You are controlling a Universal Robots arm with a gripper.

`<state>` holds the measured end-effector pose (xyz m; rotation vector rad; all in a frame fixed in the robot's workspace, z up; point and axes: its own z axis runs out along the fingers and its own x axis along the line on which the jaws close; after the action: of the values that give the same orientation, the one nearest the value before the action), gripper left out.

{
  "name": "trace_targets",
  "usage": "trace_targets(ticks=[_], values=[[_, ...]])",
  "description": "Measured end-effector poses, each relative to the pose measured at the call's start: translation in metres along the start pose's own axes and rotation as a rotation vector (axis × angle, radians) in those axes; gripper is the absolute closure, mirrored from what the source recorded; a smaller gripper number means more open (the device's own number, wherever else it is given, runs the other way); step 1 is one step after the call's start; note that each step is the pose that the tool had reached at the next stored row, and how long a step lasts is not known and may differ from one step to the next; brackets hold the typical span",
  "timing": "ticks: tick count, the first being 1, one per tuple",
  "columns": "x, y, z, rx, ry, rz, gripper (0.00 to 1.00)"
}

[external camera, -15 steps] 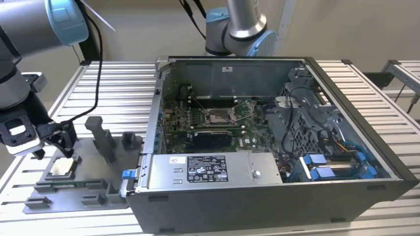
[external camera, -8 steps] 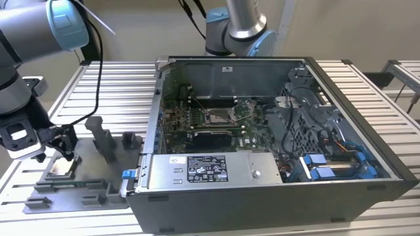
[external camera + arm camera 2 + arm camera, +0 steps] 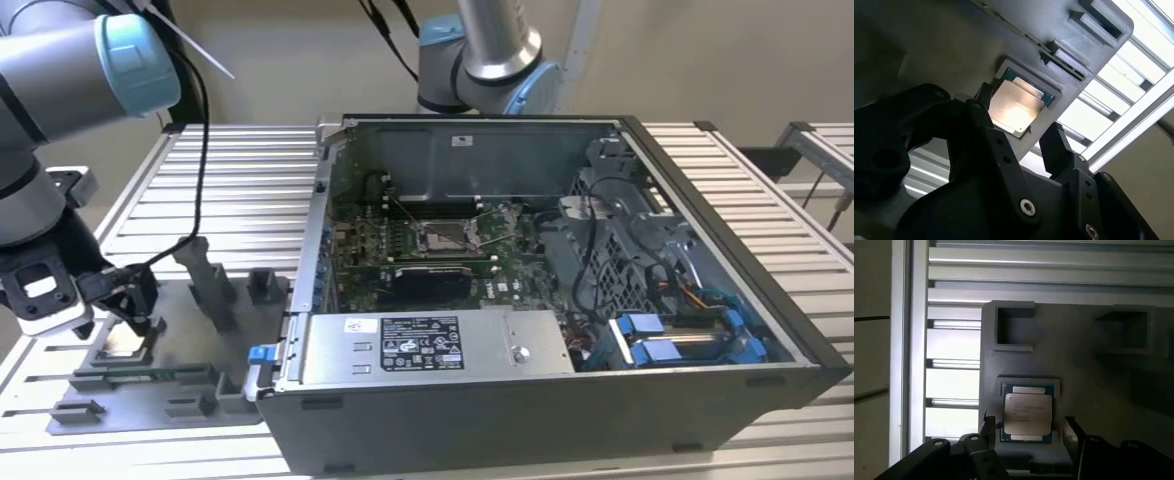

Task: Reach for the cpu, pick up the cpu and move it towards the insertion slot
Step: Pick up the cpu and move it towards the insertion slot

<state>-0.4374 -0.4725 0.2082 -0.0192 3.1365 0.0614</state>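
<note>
The cpu [image 3: 1028,413] lies flat, silvery face up with a green rim, in a square nest of the grey fixture plate [image 3: 1089,370]. In the exterior view the cpu [image 3: 123,345] sits at the far left, just below my gripper [image 3: 130,312]. In both wrist views my gripper [image 3: 1029,430] is open, its black fingers [image 3: 1071,432] standing on either side of the chip with a small gap. The second wrist view shows the cpu [image 3: 1015,106] between the fingertips [image 3: 1055,142] of the gripper [image 3: 1019,114]. The insertion slot [image 3: 447,235] is a silver-framed socket on the green board inside the case.
The open computer case [image 3: 694,300] stands to the exterior view's right of the fixture plate [image 3: 94,400], its wall rising between cpu and slot. Grey fixture blocks [image 3: 214,285] stand on the plate. A second arm [image 3: 487,50] rises behind the case. The table is slatted aluminium [image 3: 227,190].
</note>
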Motion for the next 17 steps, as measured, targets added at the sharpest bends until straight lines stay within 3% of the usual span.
trace_targets(ticks=[8,17], values=[[0.0007,-0.0003,0.0095,0.0001,0.0001,0.0,0.0],[0.0007,0.0027,0.0136,0.0,-0.0002,0.003,0.0]])
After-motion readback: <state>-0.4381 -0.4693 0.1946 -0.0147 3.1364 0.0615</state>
